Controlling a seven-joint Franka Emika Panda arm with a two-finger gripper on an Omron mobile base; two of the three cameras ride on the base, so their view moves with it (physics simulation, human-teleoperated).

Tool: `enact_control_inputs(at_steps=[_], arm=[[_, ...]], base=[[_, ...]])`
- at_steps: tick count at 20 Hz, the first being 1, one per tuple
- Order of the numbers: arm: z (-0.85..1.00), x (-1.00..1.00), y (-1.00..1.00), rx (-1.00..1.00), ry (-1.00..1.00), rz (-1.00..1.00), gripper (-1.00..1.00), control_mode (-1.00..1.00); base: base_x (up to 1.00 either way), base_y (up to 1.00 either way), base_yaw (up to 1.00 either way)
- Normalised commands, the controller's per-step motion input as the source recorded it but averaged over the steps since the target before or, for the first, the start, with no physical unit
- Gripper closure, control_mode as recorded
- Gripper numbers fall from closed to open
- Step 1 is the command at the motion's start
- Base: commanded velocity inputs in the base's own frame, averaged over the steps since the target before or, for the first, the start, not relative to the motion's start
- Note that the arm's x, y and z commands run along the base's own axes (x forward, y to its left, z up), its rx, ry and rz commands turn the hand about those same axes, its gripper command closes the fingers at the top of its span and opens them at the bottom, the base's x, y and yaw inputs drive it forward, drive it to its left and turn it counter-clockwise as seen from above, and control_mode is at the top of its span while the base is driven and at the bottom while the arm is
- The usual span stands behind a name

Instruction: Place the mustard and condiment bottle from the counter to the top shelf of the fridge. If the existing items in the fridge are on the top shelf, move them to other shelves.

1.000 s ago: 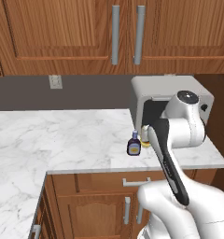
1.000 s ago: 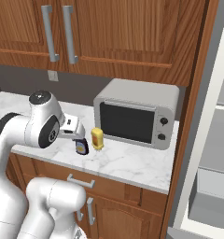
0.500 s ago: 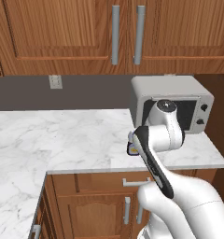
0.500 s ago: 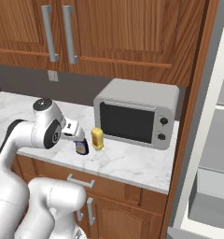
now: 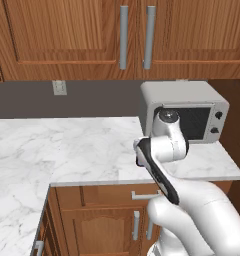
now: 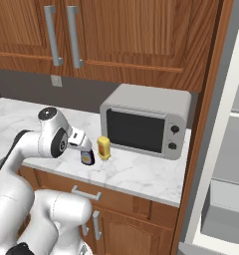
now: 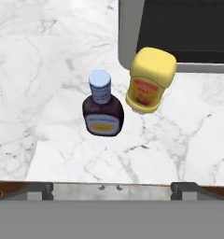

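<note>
Mustard (image 7: 149, 80) and condiment bottle (image 7: 102, 109) both upright on the counter (image 7: 48, 70), just beside each other, not touching as far as the hand view shows; mustard sits right in front of the microwave (image 6: 145, 119), close to its lower front edge, condiment bottle on the side away from it. In the right base view the same pair stands near the counter's front edge: condiment bottle (image 6: 87, 157) partly behind the arm's hand, mustard (image 6: 103, 148) between it and the microwave. Gripper (image 7: 112, 186) hovers above the bottles, looking down on them, jaws spread wide, nothing between them, both finger tips well clear of either bottle. In the left base view the arm blocks the bottles; microwave (image 5: 184, 111) sits behind it at the counter's right end. Fridge (image 6: 226, 164) stands to the right past a wooden side panel, pale interior partly visible, contents can't be made out. Wooden wall cabinets (image 5: 117, 35) with silver handles above.
</note>
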Motion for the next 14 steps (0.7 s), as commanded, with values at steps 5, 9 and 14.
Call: enact_control_inputs(at_steps=[5,9,14], arm=[[-0.12,0.17,0.0,0.0,0.0,-0.04,-1.0,-1.0],[-0.17,0.16,0.0,0.0,0.0,-0.01,-1.0,-1.0],[-0.17,0.23,0.0,0.0,0.0,-0.01,-1.0,-1.0]], base=[[0.0,0.0,0.0],[0.0,0.0,0.0],[0.0,0.0,0.0]])
